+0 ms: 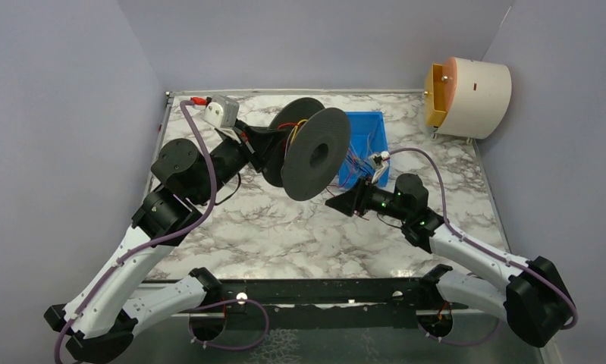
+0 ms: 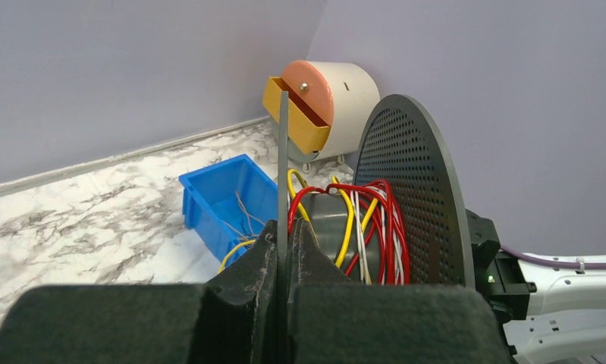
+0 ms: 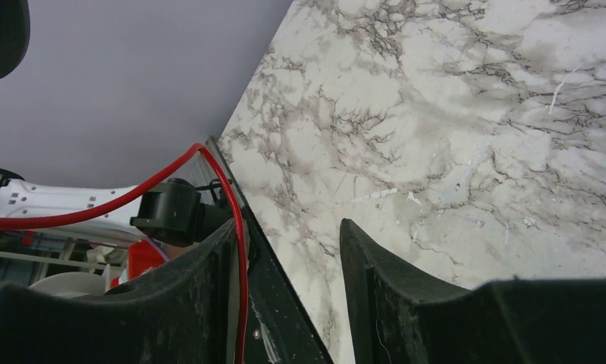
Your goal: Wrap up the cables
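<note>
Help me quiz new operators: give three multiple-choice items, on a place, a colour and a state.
1. Where is the blue bin? A by the arm bases; B at the table's far side, behind the spool; C on the wall.
2. The cables on the spool are: A red, yellow and white; B green; C black only.
3. The left gripper is: A open; B shut on the spool; C out of view.
B, seen from above; A, seen from the left wrist; B, its fingers clamp the spool's rim.
</note>
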Robot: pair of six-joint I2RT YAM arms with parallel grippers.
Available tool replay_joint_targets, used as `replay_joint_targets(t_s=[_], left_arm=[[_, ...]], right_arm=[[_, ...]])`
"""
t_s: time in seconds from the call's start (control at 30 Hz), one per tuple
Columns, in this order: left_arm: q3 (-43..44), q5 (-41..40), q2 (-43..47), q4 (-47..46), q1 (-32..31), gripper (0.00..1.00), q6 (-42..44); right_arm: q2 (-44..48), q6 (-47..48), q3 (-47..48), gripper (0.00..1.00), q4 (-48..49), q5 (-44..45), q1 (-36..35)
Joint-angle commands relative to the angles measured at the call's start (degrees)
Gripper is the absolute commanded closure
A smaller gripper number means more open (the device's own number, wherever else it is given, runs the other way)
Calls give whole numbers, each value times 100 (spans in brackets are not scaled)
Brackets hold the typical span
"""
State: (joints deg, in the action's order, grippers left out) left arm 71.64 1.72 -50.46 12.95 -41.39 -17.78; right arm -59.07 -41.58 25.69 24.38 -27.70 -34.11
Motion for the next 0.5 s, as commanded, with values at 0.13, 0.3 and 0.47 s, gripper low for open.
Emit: replay_joint_targets(t_s=[0.13,0.3,0.47], left_arm=[[49,-318,0,-715,-19,100,162],[94,-227,-26,-656,-16,100,194],[140,1,-4,-562,-18,100,282]], right_arm=[[209,-272,34,47,-329,4,19],[393,13,-10,47,-731,189,21],[665,472,-10,47,-1287,615,18]])
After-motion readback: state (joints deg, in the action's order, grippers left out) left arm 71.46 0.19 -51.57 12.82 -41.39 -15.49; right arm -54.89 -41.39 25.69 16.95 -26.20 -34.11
